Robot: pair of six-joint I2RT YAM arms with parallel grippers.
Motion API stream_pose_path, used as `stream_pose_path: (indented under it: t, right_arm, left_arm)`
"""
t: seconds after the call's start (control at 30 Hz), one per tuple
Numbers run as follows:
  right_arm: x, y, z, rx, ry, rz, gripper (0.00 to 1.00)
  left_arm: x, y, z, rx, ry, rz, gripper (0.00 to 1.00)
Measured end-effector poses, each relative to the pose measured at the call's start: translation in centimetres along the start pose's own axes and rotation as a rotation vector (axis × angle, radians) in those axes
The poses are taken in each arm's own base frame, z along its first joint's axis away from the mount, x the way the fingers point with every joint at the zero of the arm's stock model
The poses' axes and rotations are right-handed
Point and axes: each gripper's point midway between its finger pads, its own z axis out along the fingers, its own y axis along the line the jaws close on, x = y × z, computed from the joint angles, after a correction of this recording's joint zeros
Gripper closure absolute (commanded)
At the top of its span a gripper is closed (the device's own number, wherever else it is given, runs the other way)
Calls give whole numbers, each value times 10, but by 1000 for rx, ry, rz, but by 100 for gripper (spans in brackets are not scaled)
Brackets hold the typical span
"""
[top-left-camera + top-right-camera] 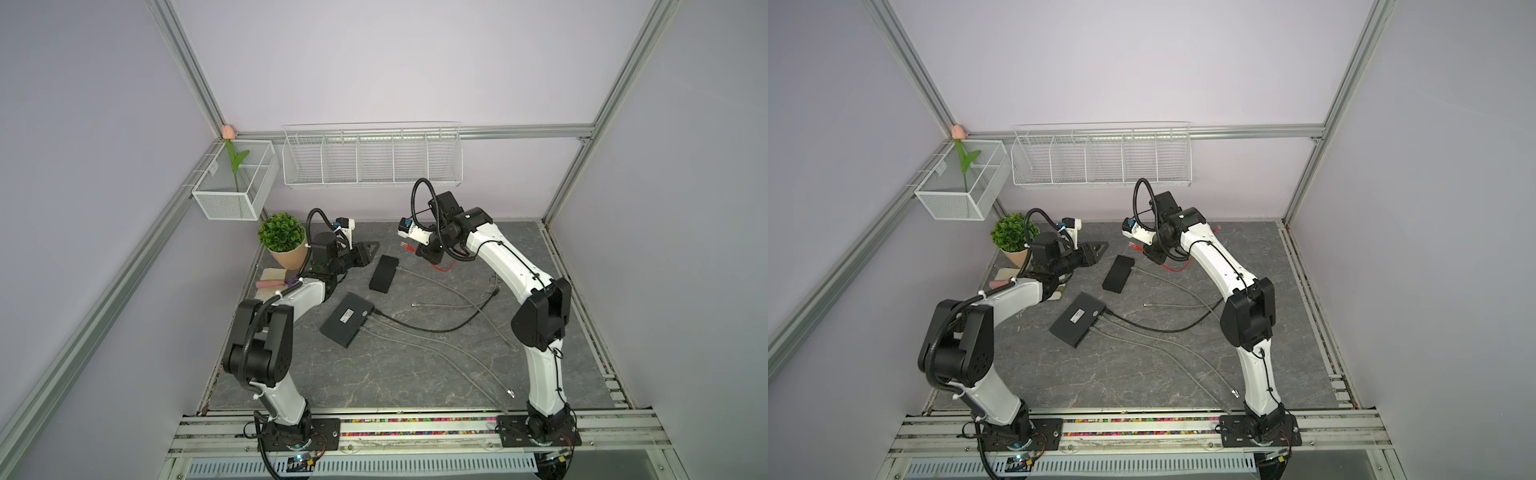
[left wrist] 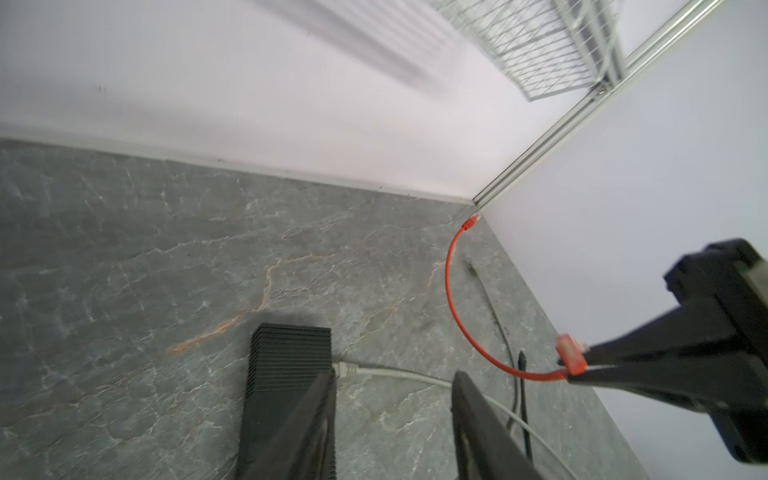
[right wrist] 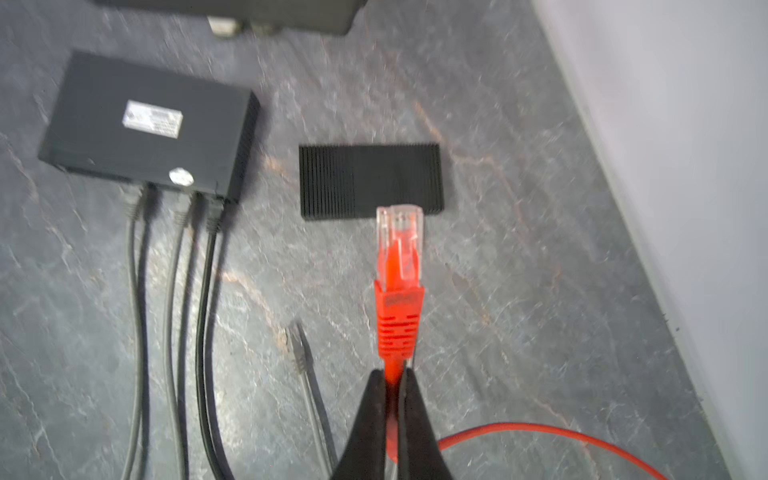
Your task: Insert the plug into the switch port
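While the right gripper (image 3: pixel 395 376) pinches the orange cable (image 3: pixel 540 428) right behind the boot, the plug (image 3: pixel 399 249) sticks out ahead of the fingertips, clear tip forward, in no port.

Landmark = ribbed black box (image 1: pixel 384 273). The plug (image 1: pixel 409 248) hangs off the table near the box's back-wall end, on its right-arm side, not touching.

The orange cable trails away from the box. Its other plug (image 2: pixel 471 222) lies at the foot of a wall.

The box lies flat on the table (image 1: pixel 374 374), with one grey cable (image 2: pixel 365 371) plugged into its right-arm side.

Left gripper (image 2: pixel 395 380): jaws apart at a moderate gap, nothing between them. It hovers by the box's back-wall end, on the side opposite the plug.

The labelled switch (image 1: pixel 348 319) lies nearer the arm bases than the box, close but apart. A black cable (image 1: pixel 415 328) and two grey ones run out of its ports.

A loose grey plug (image 1: pixel 415 304) lies on the table on the box's right-arm side, well clear.

Wrist views are blurred in places, and port details can't be read.
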Motion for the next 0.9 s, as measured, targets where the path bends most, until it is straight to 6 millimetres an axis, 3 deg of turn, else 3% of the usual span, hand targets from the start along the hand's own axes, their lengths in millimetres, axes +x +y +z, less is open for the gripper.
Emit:
stream_pose_path:
  t: [0.13, 0.3, 0.6, 0.9]
  right_arm:
    - [22, 13, 20, -45, 81, -2, 93]
    - [26, 9, 48, -62, 116, -13, 93]
    - [40, 0, 110, -95, 223, -37, 93]
    - [50, 10, 116, -106, 294, -67, 93]
  left_arm:
    - [34, 35, 24, -63, 109, -56, 55]
    - [60, 56, 31, -120, 191, -85, 54]
    - [58, 66, 43, -146, 210, -68, 54]
    - [65, 79, 57, -151, 240, -75, 56]
